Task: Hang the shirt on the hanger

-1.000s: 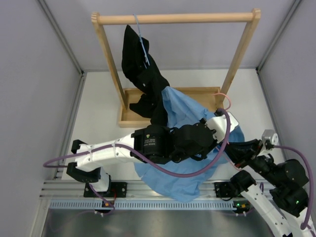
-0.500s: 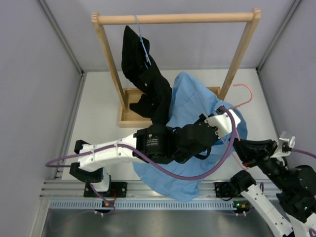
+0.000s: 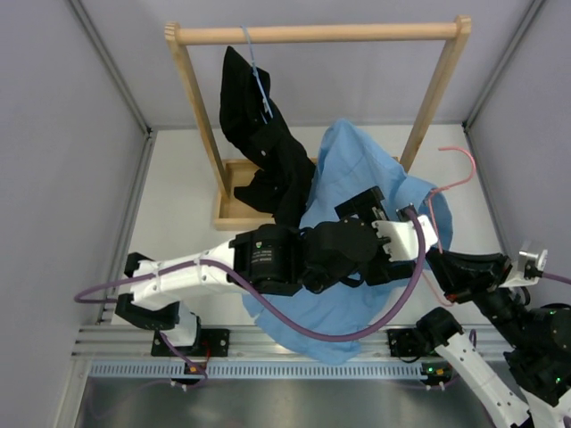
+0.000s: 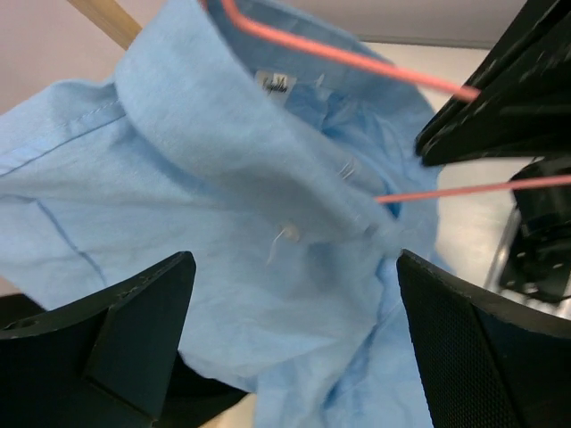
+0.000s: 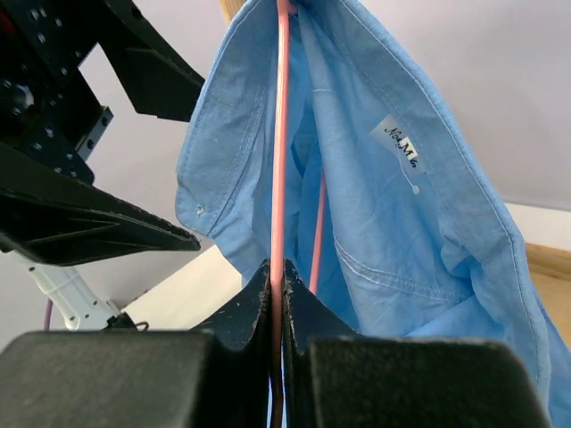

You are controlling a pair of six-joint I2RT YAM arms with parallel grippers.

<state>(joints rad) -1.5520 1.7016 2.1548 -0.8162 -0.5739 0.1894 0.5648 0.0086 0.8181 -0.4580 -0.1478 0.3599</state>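
The light blue shirt (image 3: pixel 357 174) hangs crumpled from the pink hanger (image 3: pixel 457 169), its lower part trailing on the table. My right gripper (image 3: pixel 435 261) is shut on the hanger's wire, with the wire (image 5: pixel 281 134) pinched between its jaws (image 5: pixel 277 267). The hanger runs up inside the shirt's collar (image 5: pixel 401 169). My left gripper (image 3: pixel 393 223) is open just in front of the collar. In the left wrist view its fingers straddle the cloth (image 4: pixel 223 178) without touching it (image 4: pixel 293 267). The pink wire (image 4: pixel 357 62) passes above.
A wooden rack (image 3: pixel 312 34) stands at the back on a wooden base (image 3: pixel 234 209). From it hangs a black shirt (image 3: pixel 259 134) on a thin light-blue hanger (image 3: pixel 259 76). Grey walls close in on both sides.
My left gripper has let go of the shirt and opened wide. The right arm has lifted the hanger and shirt up and to the right.
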